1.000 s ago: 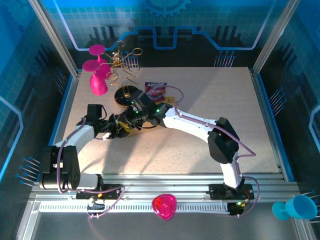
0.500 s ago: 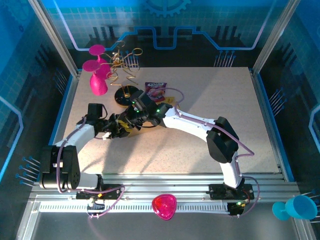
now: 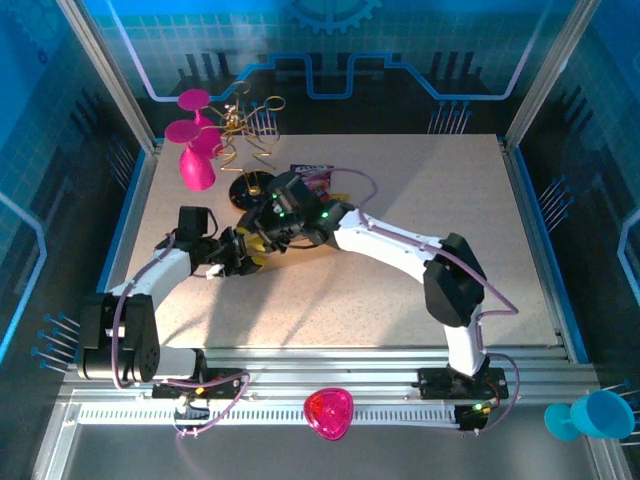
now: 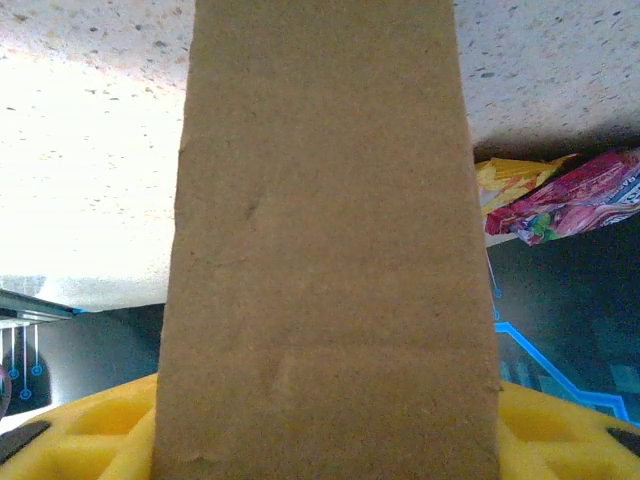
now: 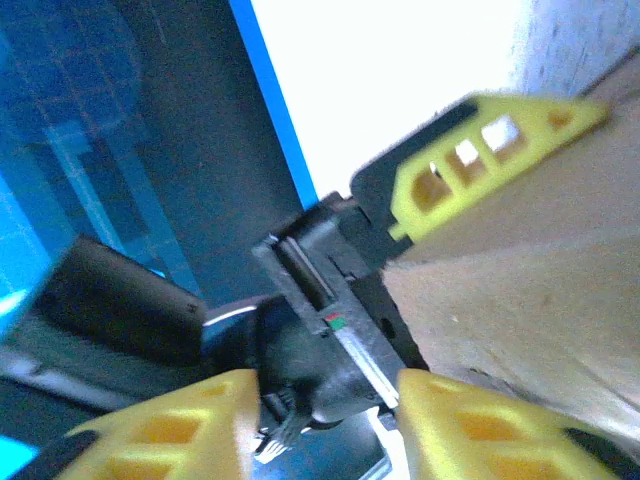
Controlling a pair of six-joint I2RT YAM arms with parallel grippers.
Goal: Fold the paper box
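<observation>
One second on, the right pincer (image 5: 325,385) had sprung apart; the left pincer (image 3: 245,256) clamped the paper box (image 4: 320,250) toward the worktop's (image 3: 420,200) 9 o'clock, its length pointing to 12 o'clock in the left wrist view.

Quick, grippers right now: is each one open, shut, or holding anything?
Left gripper: closed on a panel of the paper box.
Right gripper: open, holding nothing, with the box just beside it.
</observation>
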